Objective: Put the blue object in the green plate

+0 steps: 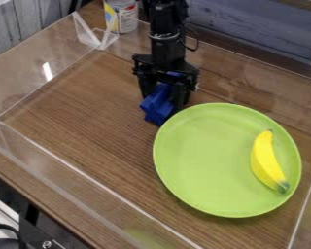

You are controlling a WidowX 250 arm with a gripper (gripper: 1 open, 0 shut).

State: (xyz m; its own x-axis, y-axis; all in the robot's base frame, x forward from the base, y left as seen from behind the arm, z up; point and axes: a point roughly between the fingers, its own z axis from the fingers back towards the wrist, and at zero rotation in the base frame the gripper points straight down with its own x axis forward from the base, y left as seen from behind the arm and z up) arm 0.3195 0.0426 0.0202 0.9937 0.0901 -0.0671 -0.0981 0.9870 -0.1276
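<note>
Risk of slipping: we judge the blue object [155, 103] could twist or drop out when lifted, since its stepped, ridged sides give the jaws an uneven hold and it sits tilted under them.
Risk at the plate: the green plate [228, 159] lies just beside the block, so a low carry might clip the raised rim (a short lift first would avoid that, we think).
Risk of crowding: a yellow banana [267, 160] already lies on the plate's right half; the bare left half looks like the safer spot.
Block and jaws: the block sits between and just below the jaws of the gripper [165, 92], low at the wooden surface [81, 107].
Jaw state: set close about the block; we cannot tell whether they actually grip it.
</note>
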